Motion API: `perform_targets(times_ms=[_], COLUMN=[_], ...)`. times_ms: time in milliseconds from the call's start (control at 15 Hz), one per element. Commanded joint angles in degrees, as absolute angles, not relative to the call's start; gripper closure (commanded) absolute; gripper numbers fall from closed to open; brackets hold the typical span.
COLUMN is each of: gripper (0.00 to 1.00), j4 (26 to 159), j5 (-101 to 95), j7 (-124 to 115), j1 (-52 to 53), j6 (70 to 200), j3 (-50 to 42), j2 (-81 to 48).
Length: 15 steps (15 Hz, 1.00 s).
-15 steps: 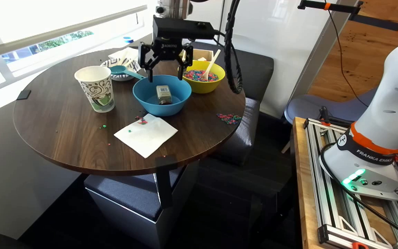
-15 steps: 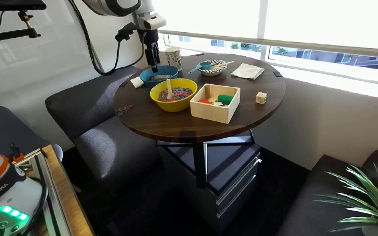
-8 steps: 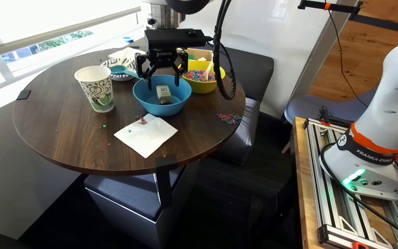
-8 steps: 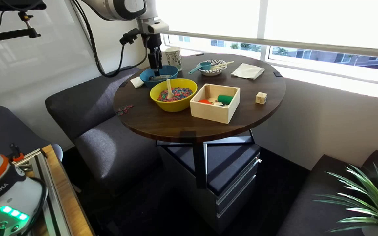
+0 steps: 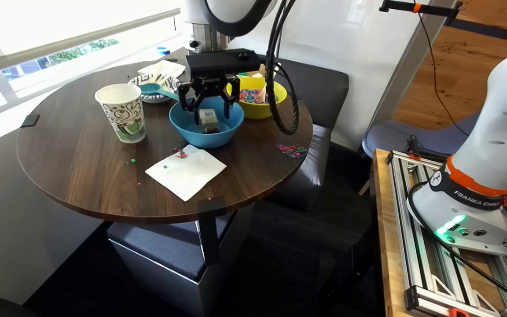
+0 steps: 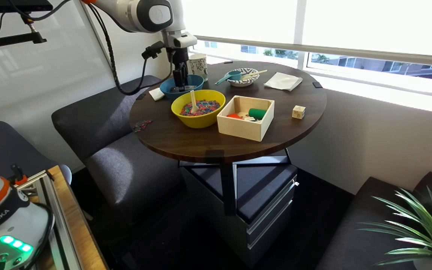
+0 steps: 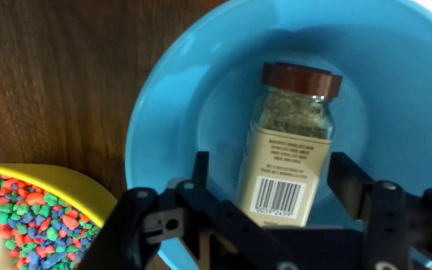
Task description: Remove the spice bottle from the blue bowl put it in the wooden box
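A: Where's the spice bottle (image 7: pixel 290 146)?

B: In the blue bowl (image 7: pixel 163 123), on its side, printed label (image 7: pixel 280 168) showing in the wrist view. Can't tell if the base end is raised on the bowl's wall.

A: Pointing which way?

B: Wrist view: long axis nearly up and down, leaning slightly right at the top. Reddish-brown cap (image 7: pixel 301 80) uppermost; base hidden behind the gripper (image 7: pixel 269 161). In an exterior view the cap end points at the rim nearest the white napkin (image 5: pixel 186 172).

A: And the jaws?

B: Spread apart, a finger to each side, bottle in the gap between, its axis crossing roughly square. Fingertips (image 7: pixel 201 165) alongside the label; cap beyond them. Blue shows between bottle and the view's left finger. Right finger just beside the bottle, contact unclear.

A: Surroundings?

B: A yellow bowl (image 7: pixel 66 182) of red, green and blue bits (image 7: pixel 36 221) near the blue one. In an exterior view, the wooden box (image 6: pixel 238 128) beside it, green cylinder (image 6: pixel 257 113) inside, on the dark table (image 6: pixel 186 138).
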<state>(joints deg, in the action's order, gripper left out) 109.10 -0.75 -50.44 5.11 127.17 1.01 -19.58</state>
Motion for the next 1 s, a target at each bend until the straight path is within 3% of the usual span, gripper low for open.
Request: perform_targets(times_ms=[0, 67, 333, 667, 933], gripper=[0.42, 0.45, 0.77, 0.77, 0.77], j4=[108.34, 108.39, 108.52, 109.78, 112.33], j5=[0.26, 0.21, 0.42, -0.41, -0.08], j7=[-50.26, -50.2, -49.43, -46.37, -48.3], j1=[5.88, 5.96, 6.12, 6.0, 4.56], j6=[129.33, 130.29, 131.74, 126.68, 130.45], j3=[0.21, 0.17, 0.33, 0.27, -0.94], j2=[-21.37, -21.54, -20.75, -14.48, -6.88])
